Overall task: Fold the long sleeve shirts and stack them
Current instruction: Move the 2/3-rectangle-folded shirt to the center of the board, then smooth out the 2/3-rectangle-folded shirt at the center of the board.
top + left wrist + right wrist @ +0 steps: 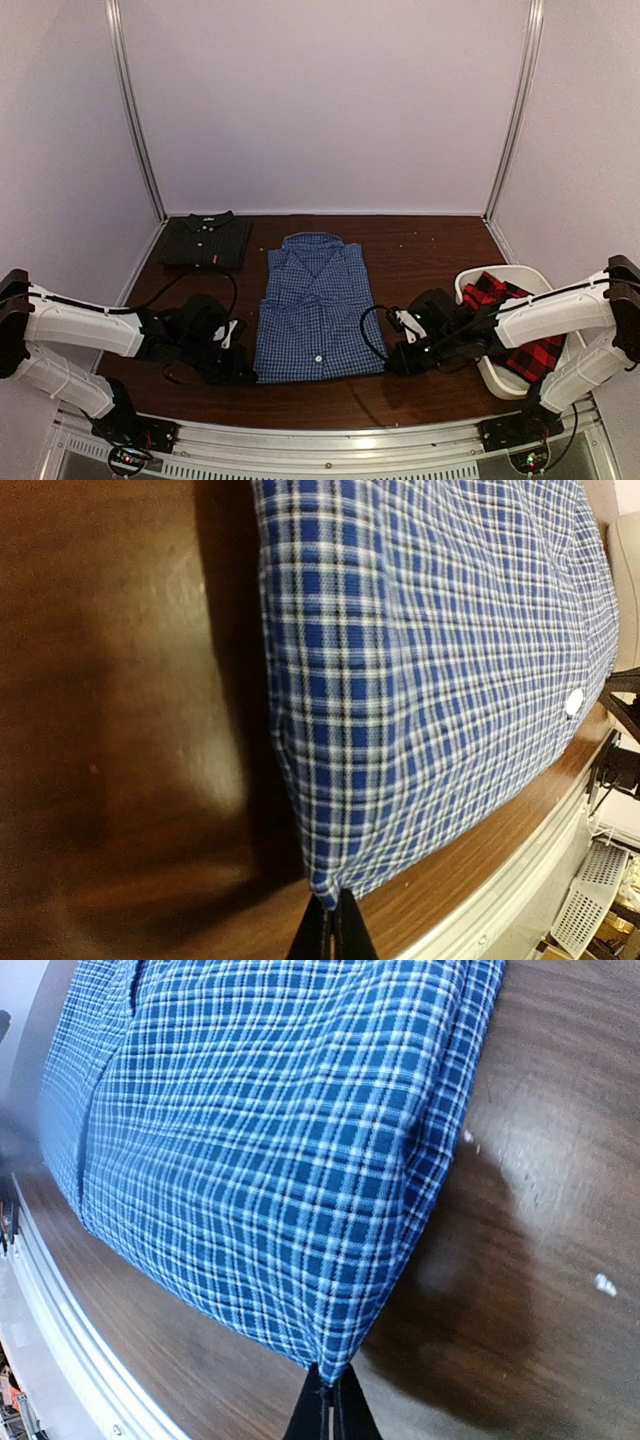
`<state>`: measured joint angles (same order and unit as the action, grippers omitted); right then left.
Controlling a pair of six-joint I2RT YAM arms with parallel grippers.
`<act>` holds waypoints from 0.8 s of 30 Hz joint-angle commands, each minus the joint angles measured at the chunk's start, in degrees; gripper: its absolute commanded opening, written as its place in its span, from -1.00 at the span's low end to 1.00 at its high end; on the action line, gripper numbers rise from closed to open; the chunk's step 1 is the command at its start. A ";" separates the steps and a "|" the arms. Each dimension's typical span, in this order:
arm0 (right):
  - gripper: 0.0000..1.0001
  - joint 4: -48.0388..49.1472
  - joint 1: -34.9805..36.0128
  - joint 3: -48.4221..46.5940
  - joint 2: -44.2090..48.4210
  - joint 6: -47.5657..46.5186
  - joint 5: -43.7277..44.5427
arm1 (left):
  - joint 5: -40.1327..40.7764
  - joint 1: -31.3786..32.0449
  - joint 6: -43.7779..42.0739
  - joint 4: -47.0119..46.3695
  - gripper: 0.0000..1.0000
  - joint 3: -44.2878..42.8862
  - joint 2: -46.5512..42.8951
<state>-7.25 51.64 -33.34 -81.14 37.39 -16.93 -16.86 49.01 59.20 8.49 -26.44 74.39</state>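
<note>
A dark wooden table (425,250) is seen from above, with two robot arms reaching in from its near edge.

A blue gingham shirt (315,305) lies face up in the middle of the table, collar toward the far edge. Its sleeves are not visible and it forms a tidy rectangle, so the sideways folds look done. It lies at full length, not yet folded bottom to top.

The left gripper (248,372) is at the shirt's near left corner. Its wrist camera shows the pincer clenched on that corner of the hem, with cloth pinched between the closed fingertips (318,932).

The right gripper (392,365) is at the near right corner. Its pincer is likewise clenched on the cloth there, as its wrist camera shows.

A dark charcoal shirt (205,242) lies at the far left corner of the table, already folded small and flat.

A red-and-black plaid shirt (520,335) sits crumpled in a white tub (478,280) at the right edge, apparently untouched.

By this reckoning the task is under halfway. One shirt is folded and the blue one is partly folded. What seems left is to finish the blue shirt, stack it, then fold and stack the plaid.
</note>
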 commanded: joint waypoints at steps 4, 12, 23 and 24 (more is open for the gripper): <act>-0.69 -7.33 1.89 2.58 6.60 3.91 5.26 | 4.10 3.46 4.83 8.66 -0.57 0.09 -4.10; -0.25 -13.58 1.84 -3.92 10.50 2.32 11.53 | 10.60 1.40 -0.49 17.00 -0.13 -11.74 -6.90; -0.19 -8.65 3.30 -16.25 2.08 -2.60 11.27 | 7.05 -17.56 -17.58 10.66 -0.22 -29.76 9.64; -0.19 -8.02 3.51 -17.41 0.84 -2.99 10.84 | 6.73 -18.84 -18.73 9.75 -0.23 -31.65 12.21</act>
<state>-18.06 54.04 -46.11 -76.40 37.23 -6.52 -9.19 33.98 49.04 22.79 -51.31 79.09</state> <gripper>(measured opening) 0.403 0.395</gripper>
